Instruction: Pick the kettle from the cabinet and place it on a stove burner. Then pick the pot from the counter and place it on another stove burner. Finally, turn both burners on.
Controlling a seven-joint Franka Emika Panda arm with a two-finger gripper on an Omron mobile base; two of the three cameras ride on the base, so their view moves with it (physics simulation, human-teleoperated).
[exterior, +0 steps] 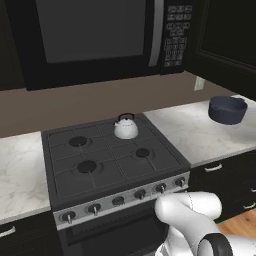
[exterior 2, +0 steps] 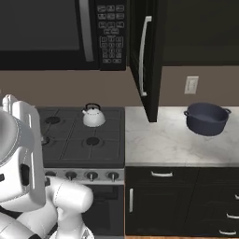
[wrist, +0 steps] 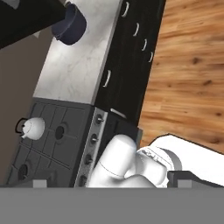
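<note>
From the left base view, the kettle is sitting on the back right burner of the cooktop, and the pot waits on the counter to the right, well apart from the stove.

Over to the right base view: the cabinet door hangs open beside the microwave, partly overhanging the counter between stove and pot.

Hand view now, rolled sideways: pot at top, kettle at left. The gripper is wide apart, holding nothing. I'd say the pot is next: swing wide of that door, drop onto the rim, keep it level.
</note>
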